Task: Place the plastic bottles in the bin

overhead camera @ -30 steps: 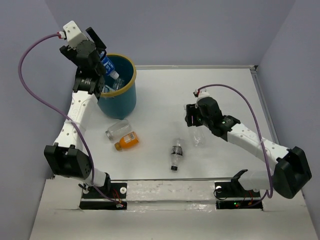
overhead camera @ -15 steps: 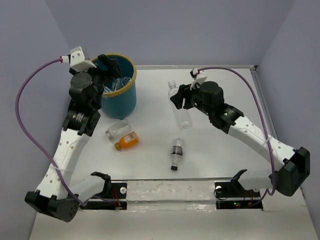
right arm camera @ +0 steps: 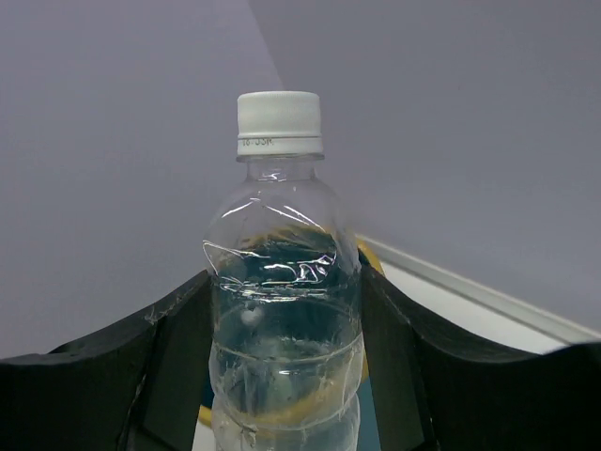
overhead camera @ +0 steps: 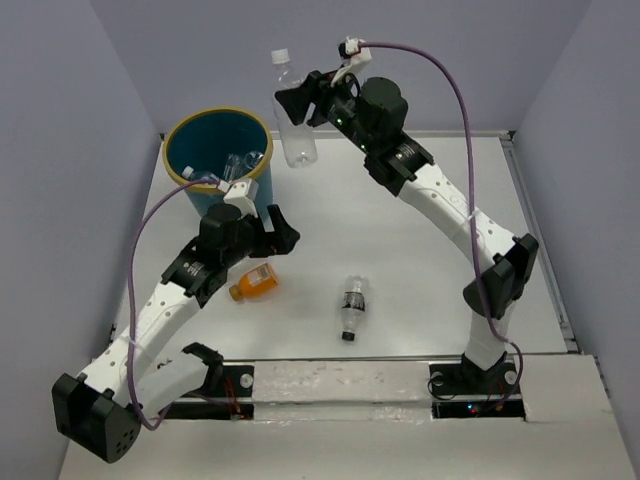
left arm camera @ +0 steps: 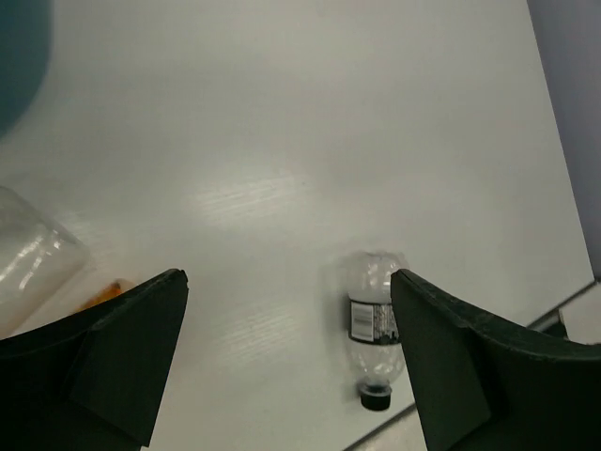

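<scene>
Bottle upright, apparently clamped in right end effector.

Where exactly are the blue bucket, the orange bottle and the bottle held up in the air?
bin (overhead camera: 200,140): top view, on its teal inner wall.
orange bottle (overhead camera: 252,283): top view, on its body.
held clear bottle (overhead camera: 297,140): top view, on its clear body.

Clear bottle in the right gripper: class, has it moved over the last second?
Yes: the clear bottle went from mid-table to just right of the bin.
</scene>
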`<state>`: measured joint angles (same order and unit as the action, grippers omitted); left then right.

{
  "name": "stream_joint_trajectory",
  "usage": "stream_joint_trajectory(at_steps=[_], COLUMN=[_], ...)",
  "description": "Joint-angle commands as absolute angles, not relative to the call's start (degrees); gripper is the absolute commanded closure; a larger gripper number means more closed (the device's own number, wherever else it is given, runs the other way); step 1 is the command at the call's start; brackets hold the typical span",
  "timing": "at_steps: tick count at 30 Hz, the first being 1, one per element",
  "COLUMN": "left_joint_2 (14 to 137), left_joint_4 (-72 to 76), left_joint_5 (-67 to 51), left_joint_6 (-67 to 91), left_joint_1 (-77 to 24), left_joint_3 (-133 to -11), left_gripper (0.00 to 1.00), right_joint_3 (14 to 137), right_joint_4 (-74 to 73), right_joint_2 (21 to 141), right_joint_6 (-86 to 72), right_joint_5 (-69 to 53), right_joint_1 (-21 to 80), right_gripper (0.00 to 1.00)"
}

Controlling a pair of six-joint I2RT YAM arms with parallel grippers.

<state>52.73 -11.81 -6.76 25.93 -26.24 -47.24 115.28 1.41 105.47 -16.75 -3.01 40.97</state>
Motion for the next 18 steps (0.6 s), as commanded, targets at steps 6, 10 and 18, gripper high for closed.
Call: stream_joint_trajectory(at_steps=[6, 10, 18], left_joint_2=[55.5, 58.9, 66.0], left_joint_4=[-4.5, -1.4, 6.6], left_joint_5=[-11.1, -9.9, -8.5], left_joint_6=[32.9, 34.0, 35.2], left_joint_1=[-39.3, -43.8, -48.0], left_joint_3=[-39.7, -37.4, -34.5], left_gripper=[0.01, 0.01, 0.01], right_joint_3=[142.8, 147.0, 149.0], right_joint_4=[10.6, 16.8, 22.4], right_joint_2=[126.9, 132.9, 139.5], right_joint_6=[-17.3, -20.2, -19.1], right_joint_5=[-0.4, -0.4, -1.8], right_joint_1=[43.9, 44.5, 46.8], right_gripper=[0.61, 0.61, 0.59])
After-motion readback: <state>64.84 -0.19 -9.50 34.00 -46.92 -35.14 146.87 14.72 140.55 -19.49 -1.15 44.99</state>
